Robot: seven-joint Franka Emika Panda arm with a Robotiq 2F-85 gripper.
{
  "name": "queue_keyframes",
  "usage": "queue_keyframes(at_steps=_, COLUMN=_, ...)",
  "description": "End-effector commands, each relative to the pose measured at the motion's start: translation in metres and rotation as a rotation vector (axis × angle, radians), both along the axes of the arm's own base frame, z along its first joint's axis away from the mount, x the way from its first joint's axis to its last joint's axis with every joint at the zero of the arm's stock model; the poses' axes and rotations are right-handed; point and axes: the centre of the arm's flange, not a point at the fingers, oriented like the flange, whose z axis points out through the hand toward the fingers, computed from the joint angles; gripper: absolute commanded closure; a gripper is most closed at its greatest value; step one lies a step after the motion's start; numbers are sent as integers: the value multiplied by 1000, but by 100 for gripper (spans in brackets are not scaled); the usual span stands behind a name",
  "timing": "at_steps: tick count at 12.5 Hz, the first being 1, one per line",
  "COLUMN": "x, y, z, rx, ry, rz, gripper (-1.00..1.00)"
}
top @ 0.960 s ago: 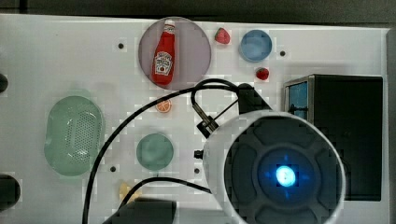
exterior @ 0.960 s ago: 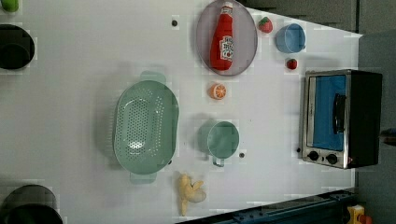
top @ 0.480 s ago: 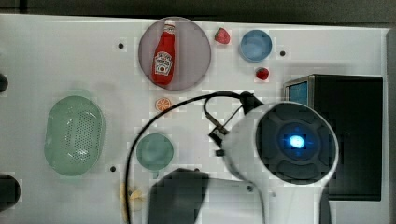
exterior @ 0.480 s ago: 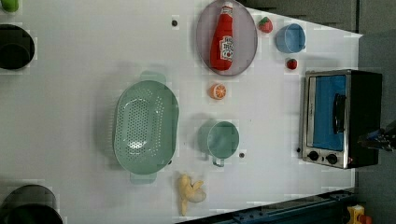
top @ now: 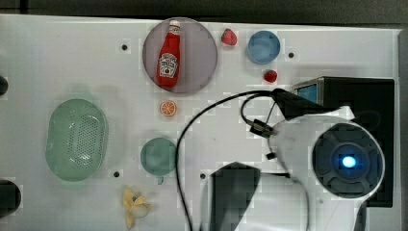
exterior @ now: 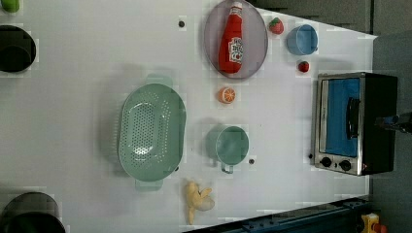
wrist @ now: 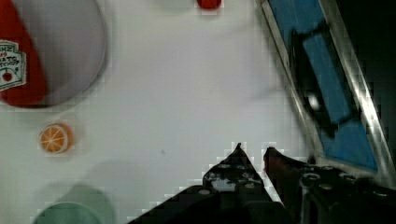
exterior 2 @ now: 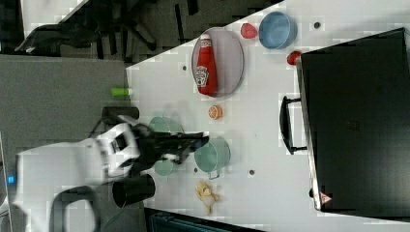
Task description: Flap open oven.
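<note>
The oven [top: 358, 94] stands at the top view's right edge, with a black top and my arm over part of it. In the left view the oven [exterior: 354, 121] shows its blue-tinted door shut, the black bar handle [exterior: 353, 118] across it and two knobs below. In the wrist view my gripper [wrist: 253, 151] hovers above the white table just in front of the oven door [wrist: 327, 84]. Its fingers stand a narrow gap apart with nothing between them, short of the handle [wrist: 310, 79].
A ketchup bottle [top: 168, 60] lies on a grey plate [top: 202, 53], with a blue bowl [top: 263, 47] and a red fruit [top: 270, 75] near the oven. An orange half [top: 168, 108], green mug [top: 158, 156], green colander [top: 77, 139] and banana [top: 133, 204] lie further to the top view's left.
My arm has swung toward the top view's right, onto the oven. The gripper's tip has come into the left view at its right edge. The oven door has not moved.
</note>
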Motion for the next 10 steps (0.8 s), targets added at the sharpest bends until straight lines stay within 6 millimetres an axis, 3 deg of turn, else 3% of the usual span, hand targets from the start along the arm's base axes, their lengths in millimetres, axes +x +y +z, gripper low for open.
queue_keyframes(at_steps=1, x=-7, y=-48, z=-43, rx=-20, ry=39, rz=187, gripper=65)
queue_keyframes(at_steps=5, x=-3, y=-93, z=-81, rx=-59, ry=33, rz=209, gripper=65)
queue_keyframes(at_steps=10, x=5, y=-120, z=-126, rx=-102, ry=28, rz=200, gripper=65)
